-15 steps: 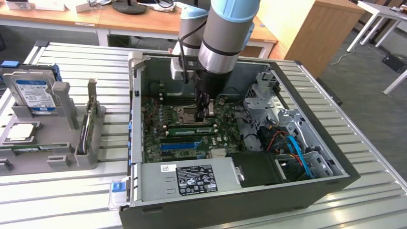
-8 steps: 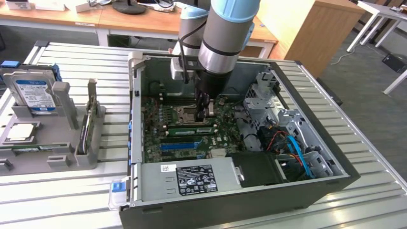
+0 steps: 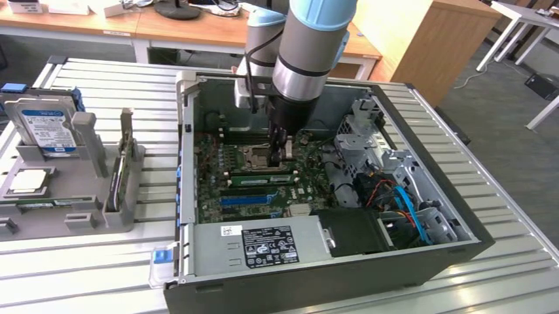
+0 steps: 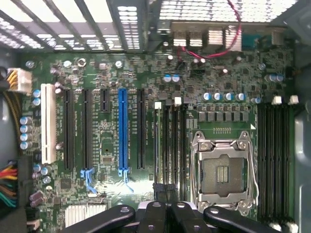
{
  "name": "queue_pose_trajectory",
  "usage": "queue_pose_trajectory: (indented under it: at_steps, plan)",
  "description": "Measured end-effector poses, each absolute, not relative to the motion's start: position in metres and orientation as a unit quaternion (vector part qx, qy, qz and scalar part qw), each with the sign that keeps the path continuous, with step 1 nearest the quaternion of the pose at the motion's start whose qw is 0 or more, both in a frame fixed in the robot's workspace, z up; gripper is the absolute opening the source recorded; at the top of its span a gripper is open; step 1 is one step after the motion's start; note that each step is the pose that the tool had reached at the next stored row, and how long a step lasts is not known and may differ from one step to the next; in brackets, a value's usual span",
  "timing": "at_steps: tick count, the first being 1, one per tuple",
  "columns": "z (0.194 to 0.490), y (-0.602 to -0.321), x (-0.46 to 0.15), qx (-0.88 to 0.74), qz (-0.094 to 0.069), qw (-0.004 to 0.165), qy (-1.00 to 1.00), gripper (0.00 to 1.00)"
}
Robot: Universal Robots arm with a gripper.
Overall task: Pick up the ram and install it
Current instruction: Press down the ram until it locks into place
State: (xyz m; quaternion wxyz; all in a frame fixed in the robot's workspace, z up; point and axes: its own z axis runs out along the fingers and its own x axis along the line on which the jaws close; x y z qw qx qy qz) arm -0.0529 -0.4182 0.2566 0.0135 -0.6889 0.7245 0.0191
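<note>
Hovering low inside the open black computer case (image 3: 349, 275), black gripper (image 4: 167, 206) pressed together over the green motherboard (image 4: 112, 145). Sitting edge-up in a slot beside the CPU socket (image 4: 223, 170): thin green ram stick (image 4: 156, 145). Likely light, stiff, fragile; best pinching the long edges.

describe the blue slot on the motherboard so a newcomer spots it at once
Inside the open black computer case lies the green motherboard. In its row of parallel expansion slots, the long blue plastic slot stands between black ones; its bright blue body sets it apart from the black and white slots nearby.
</note>
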Motion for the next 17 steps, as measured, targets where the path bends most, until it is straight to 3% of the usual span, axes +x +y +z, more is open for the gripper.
queue_pose_trajectory:
  at_steps: [17]
  plan:
    - [0.2560,-0.4182,-0.0529,-0.575,0.017,0.016,0.818,0.11]
